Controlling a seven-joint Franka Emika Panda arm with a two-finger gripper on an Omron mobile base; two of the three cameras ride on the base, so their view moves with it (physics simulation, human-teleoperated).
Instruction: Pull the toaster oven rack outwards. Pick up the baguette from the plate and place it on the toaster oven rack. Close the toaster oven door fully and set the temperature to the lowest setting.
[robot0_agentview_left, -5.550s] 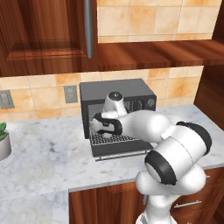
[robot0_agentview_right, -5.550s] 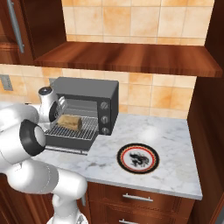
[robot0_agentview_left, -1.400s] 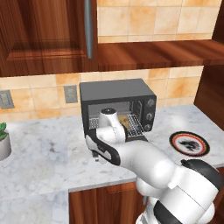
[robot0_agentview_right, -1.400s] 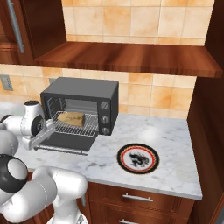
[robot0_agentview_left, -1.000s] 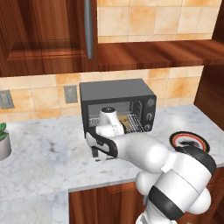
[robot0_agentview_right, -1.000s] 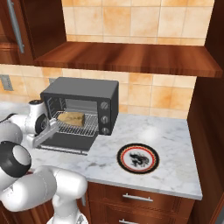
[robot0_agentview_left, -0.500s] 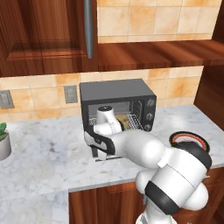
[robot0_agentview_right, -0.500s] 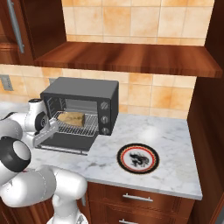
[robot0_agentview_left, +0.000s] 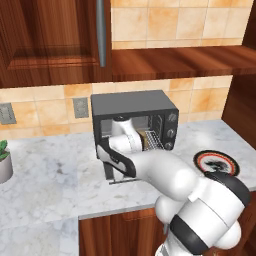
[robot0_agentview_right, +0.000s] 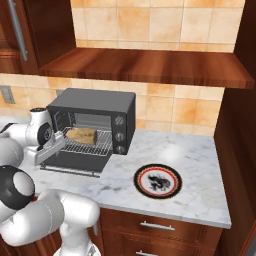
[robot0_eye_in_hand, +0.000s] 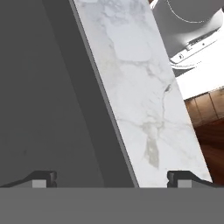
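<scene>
fingers (robot0_eye_in_hand: 111, 177) spread wide beside the lowered door (robot0_agentview_right: 75, 163), baguette (robot0_agentview_right: 81, 134) on the rack (robot0_agentview_right: 90, 144)

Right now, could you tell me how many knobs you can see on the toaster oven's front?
3: stacked in one column on the toaster oven right front panel, top knob, middle knob, bottom knob. None looks hidden.

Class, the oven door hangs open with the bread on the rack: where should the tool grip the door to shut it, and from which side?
Grip the door at its free front edge, approaching from below and in front; it hinges at the toaster oven and lies flat.
</scene>
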